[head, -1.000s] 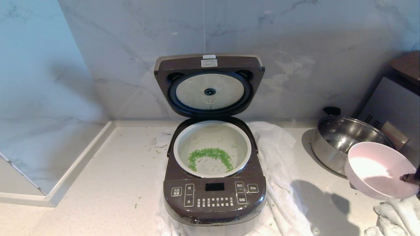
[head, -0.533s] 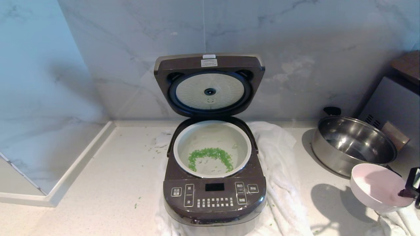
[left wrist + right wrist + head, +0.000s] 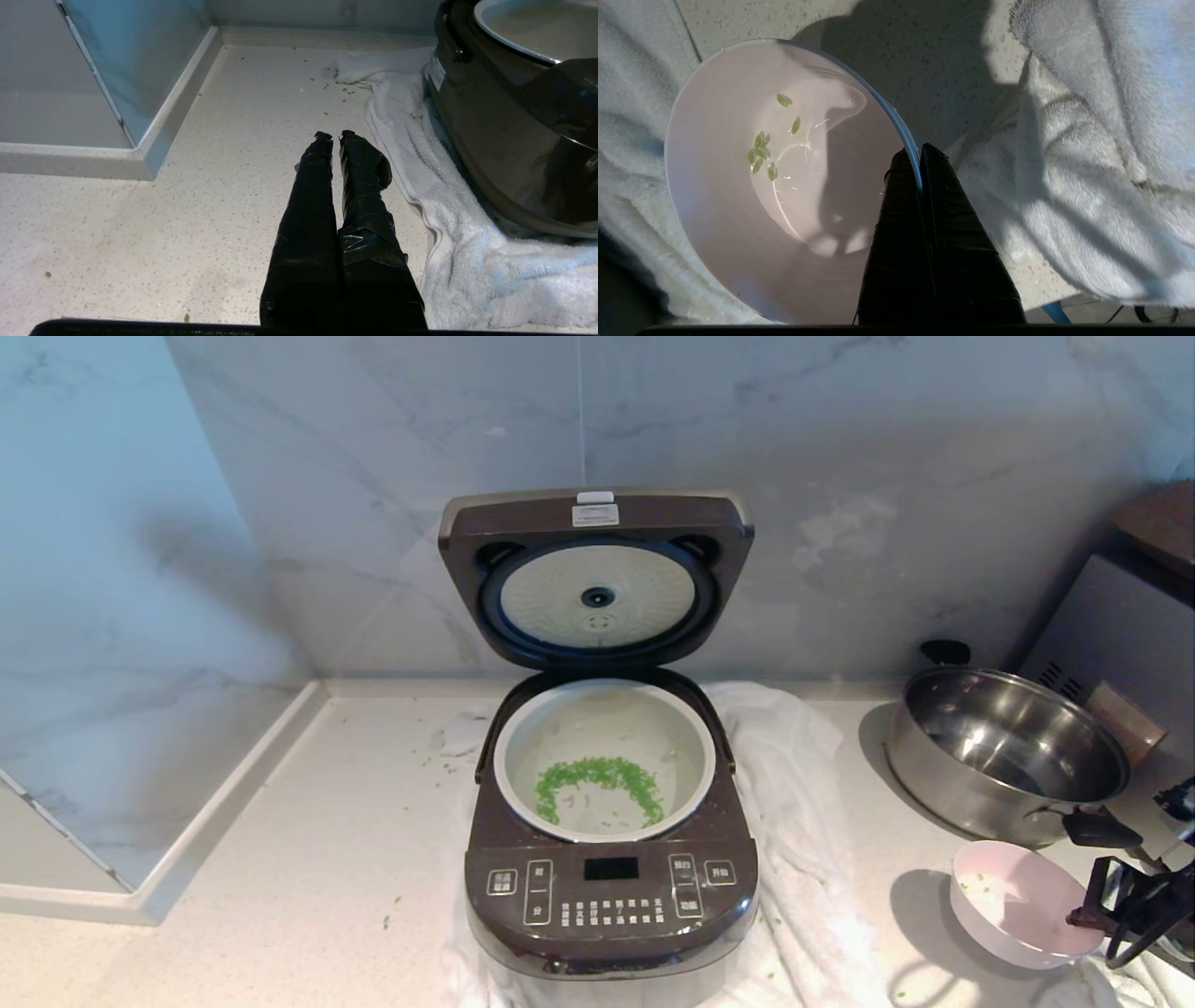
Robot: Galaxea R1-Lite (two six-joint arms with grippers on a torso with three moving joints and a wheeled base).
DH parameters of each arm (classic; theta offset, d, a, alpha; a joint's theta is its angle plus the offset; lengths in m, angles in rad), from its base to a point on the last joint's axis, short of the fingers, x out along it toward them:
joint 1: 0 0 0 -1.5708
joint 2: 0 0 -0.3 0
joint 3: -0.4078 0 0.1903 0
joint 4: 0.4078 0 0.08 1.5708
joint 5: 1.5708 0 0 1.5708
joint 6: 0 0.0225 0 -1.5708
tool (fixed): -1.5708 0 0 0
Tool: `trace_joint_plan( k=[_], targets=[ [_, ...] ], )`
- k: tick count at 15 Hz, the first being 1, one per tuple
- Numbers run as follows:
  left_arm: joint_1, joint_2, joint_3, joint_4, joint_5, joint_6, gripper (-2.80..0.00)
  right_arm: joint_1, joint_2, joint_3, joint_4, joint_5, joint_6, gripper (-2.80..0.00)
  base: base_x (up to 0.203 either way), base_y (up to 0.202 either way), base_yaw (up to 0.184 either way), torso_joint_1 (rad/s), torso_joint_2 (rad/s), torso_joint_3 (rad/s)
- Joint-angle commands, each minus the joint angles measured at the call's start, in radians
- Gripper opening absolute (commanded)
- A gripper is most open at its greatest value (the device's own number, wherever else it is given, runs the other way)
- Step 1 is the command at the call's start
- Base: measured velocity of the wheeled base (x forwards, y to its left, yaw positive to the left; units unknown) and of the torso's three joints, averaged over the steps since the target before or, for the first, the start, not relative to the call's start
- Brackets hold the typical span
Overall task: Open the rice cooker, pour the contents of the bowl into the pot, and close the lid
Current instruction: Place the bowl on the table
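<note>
Right gripper [image 3: 920, 161], clamped on the rim of the nearly emptied bowl [image 3: 1022, 915], holds it low at the counter's [image 3: 280, 859] right edge, apparently to set it down, green bits [image 3: 597, 784] lying in the open cooker's pot [image 3: 604, 758].

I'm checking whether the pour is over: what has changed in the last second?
The right gripper, its fingers shut on the rim, has carried the small pink bowl downward and turned it upright, low over the counter beside the shiny steel pan; a few green bits remain inside. The dark brown rice cooker, its raised lid, the green bits in its pot and the left gripper stayed put.
</note>
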Motion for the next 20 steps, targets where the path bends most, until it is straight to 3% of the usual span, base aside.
trace_joint_plan(
  k=[1, 10, 15, 16, 20],
  targets=[
    [0.0, 0.0, 0.005, 0.0, 0.0, 0.0, -2.8, 0.0, 0.092, 0.015, -0.051, 0.002, 0.0, -2.8, 0.0, 0.0, 0.0, 0.0, 0.0, 0.0],
    [0.0, 0.0, 0.005, 0.0, 0.0, 0.0, -2.8, 0.061, 0.249, 0.126, -0.422, -0.008, 0.0, -2.8, 0.0, 0.0, 0.0, 0.0, 0.0, 0.0],
    [0.0, 0.0, 0.005, 0.0, 0.0, 0.0, -2.8, 0.066, 0.262, 0.13, -0.444, -0.009, 0.001, -2.8, 0.0, 0.0, 0.0, 0.0, 0.0, 0.0],
    [0.0, 0.0, 0.005, 0.0, 0.0, 0.0, -2.8, 0.066, 0.265, 0.129, -0.445, -0.009, 0.001, 0.0, 0.0, 0.0, 0.0, 0.0, 0.0, 0.0],
    [0.0, 0.0, 0.005, 0.0, 0.0, 0.0, -2.8, 0.066, 0.25, 0.127, -0.445, -0.009, 0.002, 0.0, 0.0, 0.0, 0.0, 0.0, 0.0, 0.0]
  ],
)
